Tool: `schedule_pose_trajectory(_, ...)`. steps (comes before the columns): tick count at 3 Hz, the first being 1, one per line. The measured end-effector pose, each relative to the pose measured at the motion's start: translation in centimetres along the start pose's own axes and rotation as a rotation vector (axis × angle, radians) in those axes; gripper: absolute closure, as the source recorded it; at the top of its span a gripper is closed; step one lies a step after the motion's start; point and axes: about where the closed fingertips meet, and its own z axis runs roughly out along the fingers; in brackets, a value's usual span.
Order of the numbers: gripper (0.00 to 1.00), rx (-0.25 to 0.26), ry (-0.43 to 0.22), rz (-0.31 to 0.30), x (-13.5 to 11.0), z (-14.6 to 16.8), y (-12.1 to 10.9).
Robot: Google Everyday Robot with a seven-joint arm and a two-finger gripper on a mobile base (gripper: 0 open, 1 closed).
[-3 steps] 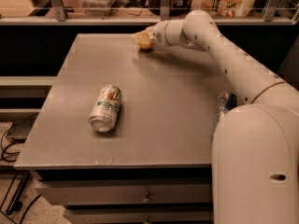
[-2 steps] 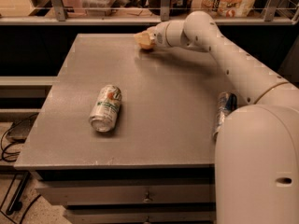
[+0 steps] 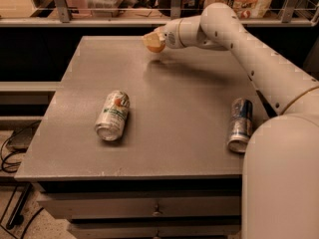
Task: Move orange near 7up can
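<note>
The orange (image 3: 153,42) is hanging over the far edge of the tabletop (image 3: 189,98), a little clear of the surface, judging by the shadow lying under it. The hand (image 3: 157,38) is gripping it from the right, clamped on it at the very tip of the arm (image 3: 239,34) (only the fruit's left and lower side is showing past the hand). So the pick-up is looking done to me, and the carrying is what is remaining. The 7up can (image 3: 113,114) is lying on its side toward the near left of the tabletop, well apart from the orange. The fruit is needing to travel that way and be set down beside the can. A silver and blue can (image 3: 240,124) is lying by the right edge, out of that path.
</note>
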Motion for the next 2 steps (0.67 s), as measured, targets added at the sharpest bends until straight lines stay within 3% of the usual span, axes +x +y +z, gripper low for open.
schedule_pose_trajectory(1, 1.0, -0.123, 0.038, -0.037, -1.36, -2.65, 5.48)
schedule_pose_trajectory(2, 1.0, -0.122, 0.038, -0.036, -1.35, -2.58, 5.44)
